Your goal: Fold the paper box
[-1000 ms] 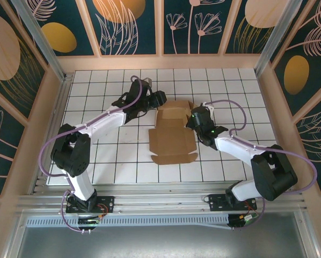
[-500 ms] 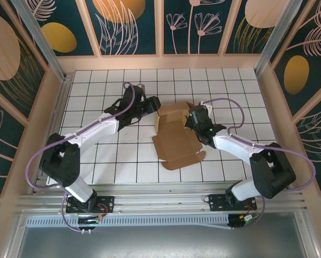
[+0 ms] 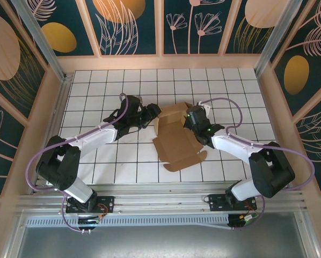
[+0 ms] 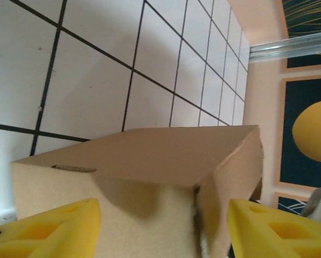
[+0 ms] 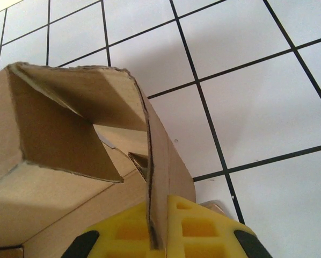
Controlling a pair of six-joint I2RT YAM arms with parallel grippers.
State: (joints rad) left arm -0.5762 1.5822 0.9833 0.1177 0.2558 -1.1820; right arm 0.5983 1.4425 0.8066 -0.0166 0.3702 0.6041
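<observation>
The tan paper box (image 3: 174, 141) lies partly folded in the middle of the tiled table, its far end raised into walls and its near flaps flat. My right gripper (image 3: 190, 116) is at the box's far right wall. In the right wrist view this gripper (image 5: 161, 228) is shut on that upright cardboard wall (image 5: 159, 161), with a folded flap (image 5: 64, 129) to its left. My left gripper (image 3: 152, 112) is at the box's far left corner. In the left wrist view its yellow fingers (image 4: 48, 228) stand wide apart, with the box's outer wall (image 4: 144, 161) between and beyond them.
The white tiled table (image 3: 112, 161) has free room on all sides of the box. Low tan walls (image 3: 160, 62) and metal rails (image 3: 58, 70) border the table. Purple cables loop off both arms.
The box has turned slightly and its far end is still raised into walls. The left arm has shifted nearer and lower, with its gripper staying at the box's left corner.
</observation>
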